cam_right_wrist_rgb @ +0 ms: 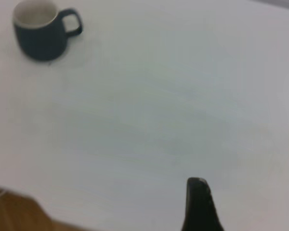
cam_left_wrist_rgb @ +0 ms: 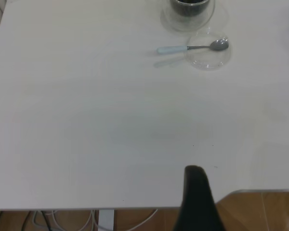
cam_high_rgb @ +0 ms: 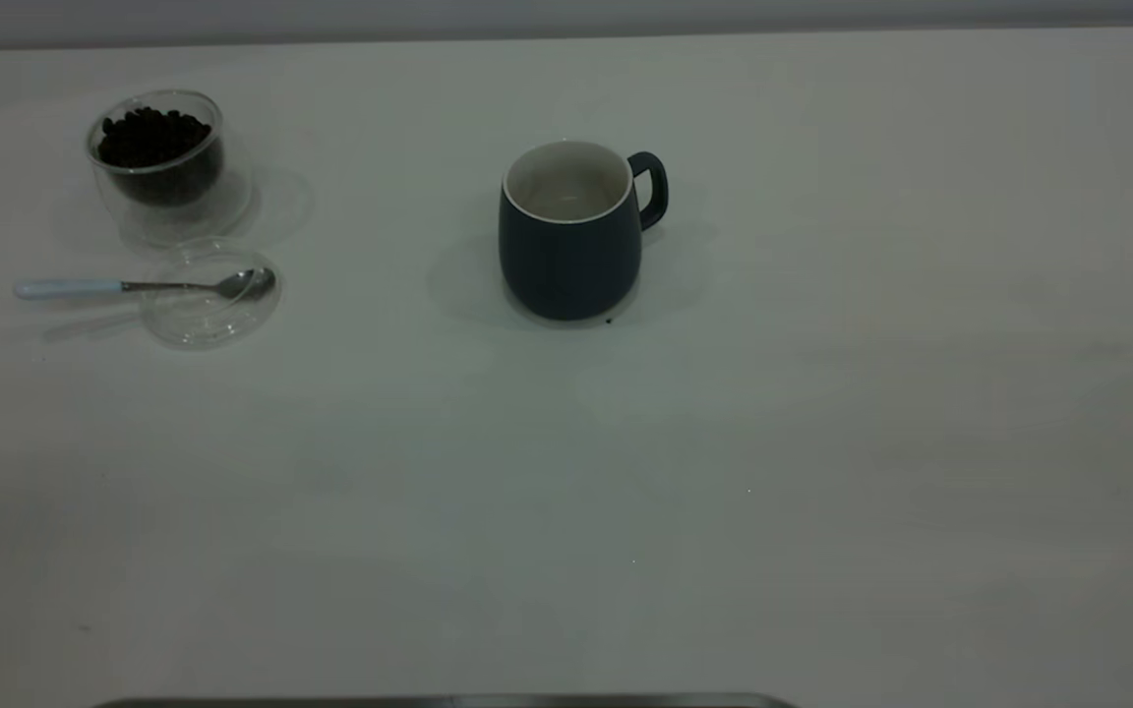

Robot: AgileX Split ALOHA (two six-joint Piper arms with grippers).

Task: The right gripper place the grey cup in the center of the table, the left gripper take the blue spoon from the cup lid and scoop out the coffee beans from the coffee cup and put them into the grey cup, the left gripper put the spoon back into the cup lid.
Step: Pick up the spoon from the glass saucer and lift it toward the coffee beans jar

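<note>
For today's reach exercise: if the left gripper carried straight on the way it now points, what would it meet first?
Probably bare table first, then the cup lid holding the blue spoon. The left gripper shows only partly, so depth stays uncertain.

The grey cup [cam_high_rgb: 571, 236] stands upright mid-desk [cam_high_rgb: 822, 442]; well to its left stands the coffee cup [cam_high_rgb: 158, 162] holding coffee beans [cam_high_rgb: 153, 138], the cup lid [cam_high_rgb: 212, 300] just before it bearing the blue spoon's [cam_high_rgb: 149, 287] bowl.
</note>
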